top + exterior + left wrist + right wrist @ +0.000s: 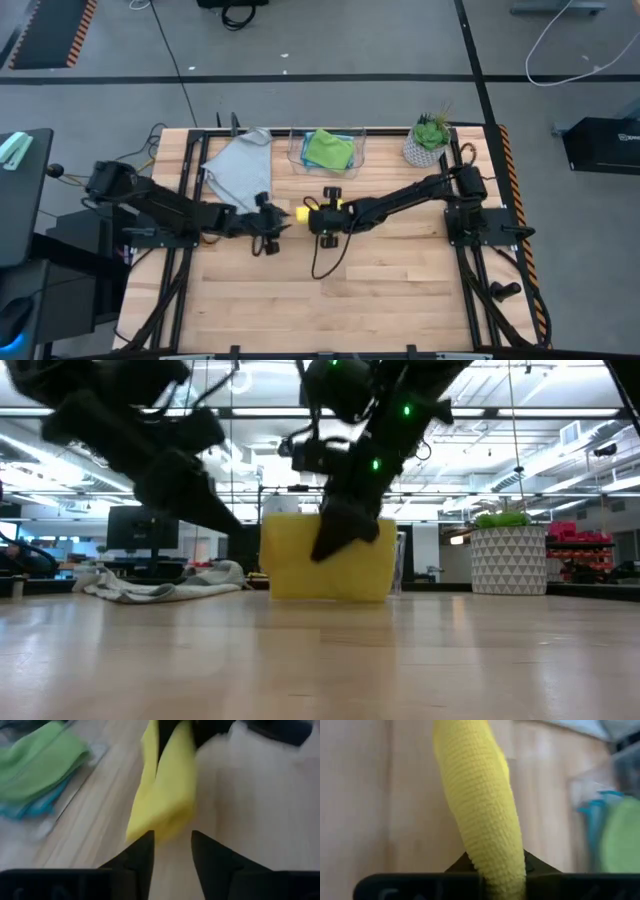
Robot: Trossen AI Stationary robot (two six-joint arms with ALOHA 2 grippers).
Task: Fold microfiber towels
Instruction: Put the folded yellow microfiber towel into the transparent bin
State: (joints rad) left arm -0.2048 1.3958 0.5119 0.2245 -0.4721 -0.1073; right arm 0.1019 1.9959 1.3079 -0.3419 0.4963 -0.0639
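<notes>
A folded yellow towel (328,565) stands on edge at the table's middle, with my right gripper (345,525) shut on its top. It also shows between the two grippers as the yellow towel (300,212). My left gripper (172,842) is open just left of it, fingertips just short of the towel's near end (150,827) without touching. A grey towel (240,160) lies rumpled at the far left. The green towel (328,147) lies on a light blue one in a clear bin. My right gripper pinches the yellow towel's upper rounded fold (495,855) between its two fingers, several layers thick. The fingers slant down from the table's right side. The towel hangs below them as an upright slab, its lower edge (328,596) down at the table top.
The clear bin (296,152) stands at the far middle. A white patterned pot with a plant (428,143) stands at the far right. Bare wood lies across the table's near half (330,300).
</notes>
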